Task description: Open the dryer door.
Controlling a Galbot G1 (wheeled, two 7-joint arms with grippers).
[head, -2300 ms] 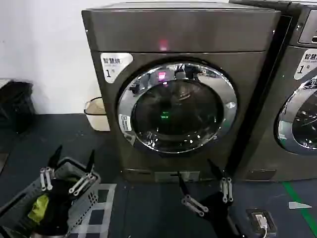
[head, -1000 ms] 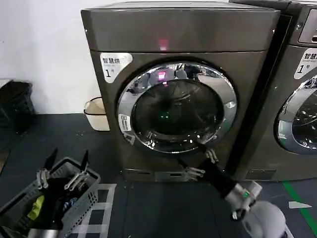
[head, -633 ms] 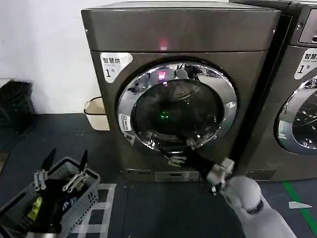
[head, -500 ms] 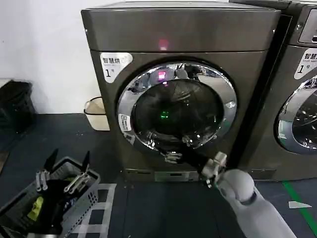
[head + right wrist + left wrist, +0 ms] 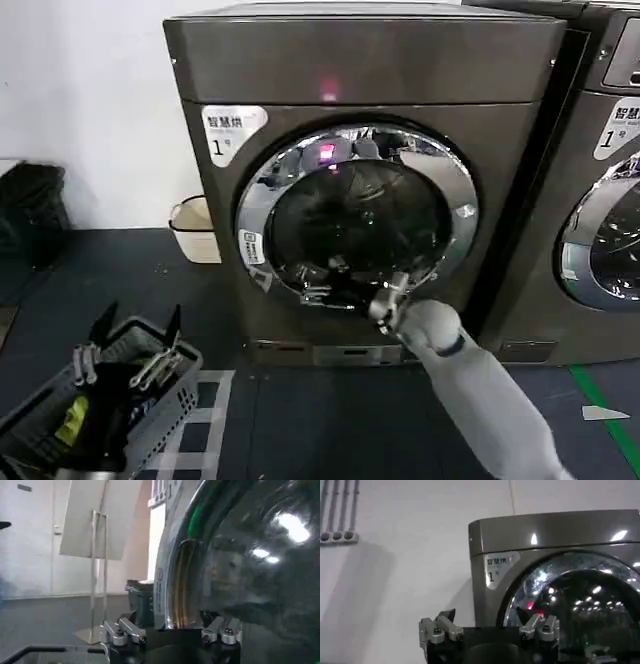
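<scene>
The dryer (image 5: 360, 60) is a dark grey-brown box with a white "1" label and a lit pink light. Its dryer door (image 5: 455, 215), chrome-rimmed with dark glass, looks shut flat against the front. My right gripper (image 5: 320, 279) reaches up from the lower right to the door's lower rim. In the right wrist view it (image 5: 167, 626) is open, with the chrome rim (image 5: 177, 585) standing between the two fingers. My left gripper (image 5: 140, 322) hangs open at the lower left above a basket. From the left wrist view the left gripper (image 5: 488, 626) faces the dryer (image 5: 545, 532) from a distance.
A grey basket (image 5: 172, 395) with a yellow item stands on the dark floor at the lower left. A second machine (image 5: 600, 120) adjoins the dryer on the right. A cream bin (image 5: 195, 232) and a black bag (image 5: 30, 210) sit by the white wall.
My right arm has risen from the floor and swung left, bringing its gripper onto the door's lower rim. The left gripper has stayed over the basket. The door has not moved.
</scene>
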